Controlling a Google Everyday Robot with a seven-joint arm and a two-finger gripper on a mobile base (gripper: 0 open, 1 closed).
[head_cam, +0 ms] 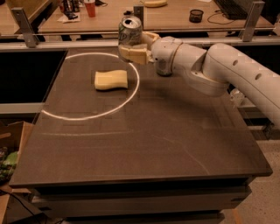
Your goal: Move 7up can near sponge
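Tabletop [144, 148] of dark wood, nearest the viewer. Farther back, white ring [78, 117] drawn on it, enclosing pale yellow sponge [111, 80], flat inside the ring's far half. Just right of the sponge, gripper [132, 51], fingers clamped on lower half of 7up can [130, 29]; can upright, near the sponge, above the ring's right edge. White arm [236, 70] trailing rightward from the sponge. Farthest beyond the sponge, desk [175, 15] with red cup [90, 7].

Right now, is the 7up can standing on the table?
No: the gripper is shut on the 7up can and holds it clear of the table, over the ring's right edge beside the sponge.
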